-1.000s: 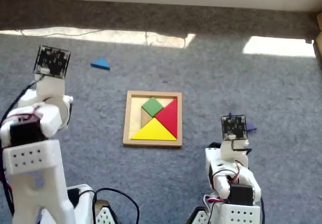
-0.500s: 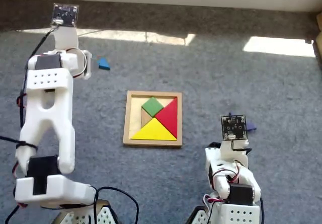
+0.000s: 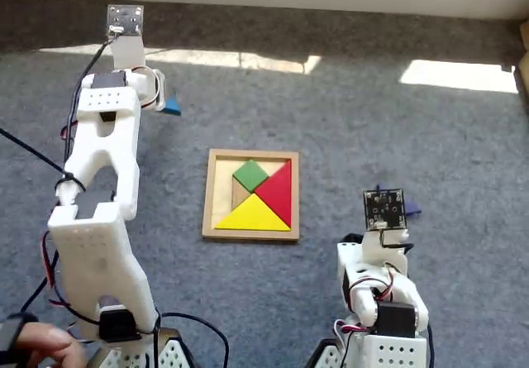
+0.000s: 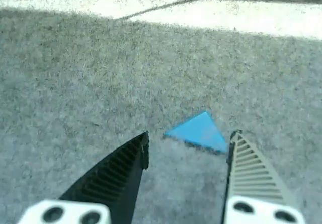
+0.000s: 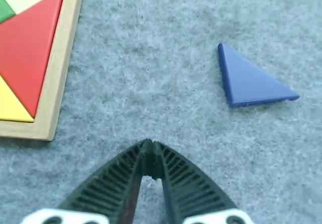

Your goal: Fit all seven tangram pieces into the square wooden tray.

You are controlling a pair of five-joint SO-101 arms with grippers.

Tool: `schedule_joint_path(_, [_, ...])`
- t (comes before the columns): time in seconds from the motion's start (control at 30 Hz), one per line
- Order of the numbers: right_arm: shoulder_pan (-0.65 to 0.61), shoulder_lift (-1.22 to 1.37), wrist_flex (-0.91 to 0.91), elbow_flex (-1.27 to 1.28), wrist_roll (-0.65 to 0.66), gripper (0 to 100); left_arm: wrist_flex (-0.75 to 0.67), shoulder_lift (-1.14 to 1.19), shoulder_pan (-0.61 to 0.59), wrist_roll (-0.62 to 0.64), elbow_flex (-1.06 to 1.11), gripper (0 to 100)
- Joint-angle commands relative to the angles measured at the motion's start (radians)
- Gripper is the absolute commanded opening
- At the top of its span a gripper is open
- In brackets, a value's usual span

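The square wooden tray lies mid-carpet with a green square, a red triangle, a yellow triangle and a small tan piece in it. Far back on the left lies a light blue triangle, partly covered by the outstretched left arm. My left gripper is open just above the carpet, the light blue triangle sitting between its fingertips. A dark blue triangle lies to the right of the tray. My right gripper is shut and empty, short of that triangle.
Grey carpet surrounds the tray on every side. Bright sunlit strips run along the far edge below a dark wall base. The right arm's base stands near the front, right of the tray.
The left arm has stretched away from its base toward the far left, bringing its open gripper over the light blue triangle. The right arm has stayed still.
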Motion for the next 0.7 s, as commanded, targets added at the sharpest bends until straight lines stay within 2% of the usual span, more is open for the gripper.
schedule_joint_path(0.0, [0.01, -0.016, 0.002, 0.082, 0.011, 0.8, -0.017, 0.119, 0.019, 0.034, -0.193, 26])
schedule_joint_path(0.23, [0.01, -0.016, 0.002, 0.082, 0.011, 1.0, -0.005, 0.358, 0.016, 0.005, -0.426, 26])
schedule_joint_path(0.47, [0.01, -0.016, 0.002, 0.082, 0.011, 1.0, 0.292, 0.456, 0.027, -0.132, -0.582, 26])
schedule_joint_path(0.67, [0.01, -0.016, 0.001, 0.082, 0.011, 1.0, 0.522, 0.453, 0.033, -0.149, -0.673, 26])
